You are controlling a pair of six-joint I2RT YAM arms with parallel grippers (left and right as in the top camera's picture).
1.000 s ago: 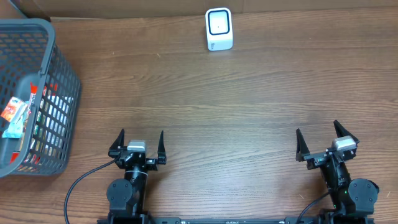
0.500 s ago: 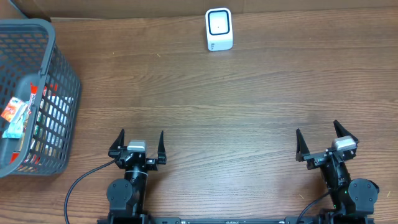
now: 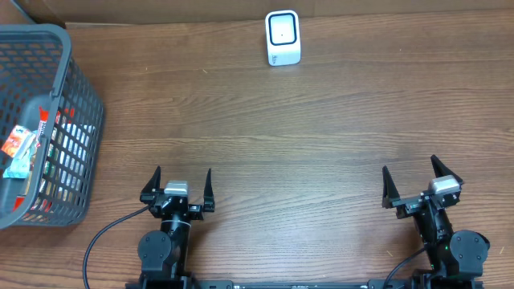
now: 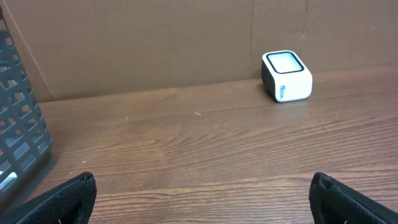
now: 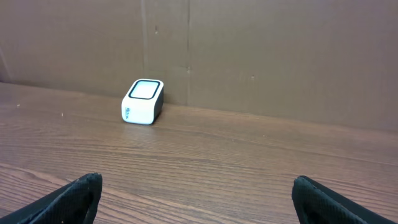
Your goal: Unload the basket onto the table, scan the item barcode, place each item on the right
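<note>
Nothing stirs here: compared with a second ago, both arms sit exactly where they were, so the task has not really begun and no item has been picked yet. The left gripper (image 3: 182, 178) is spread wide and holds nothing, and the right gripper (image 3: 409, 171) is just as wide and just as empty, both parked low over the near edge of the table (image 3: 321, 136). The items to scan are off to the left gripper's left and a little ahead of it, lying in the grey basket (image 3: 79, 120), where a small red-and-white packet (image 3: 16, 148) shows on top of the pile; which item goes first, I can't tell. The left wrist view catches only the basket's mesh wall (image 4: 18, 124) at its left margin, so the contents lie outside that hand's line of sight. The white scanner (image 3: 283, 38) stands well ahead of both hands, forward and right of the left one, forward and left of the right one, against the back wall. My read: the left arm is the nearer to the basket, and it needs to swing left and reach in first.
</note>
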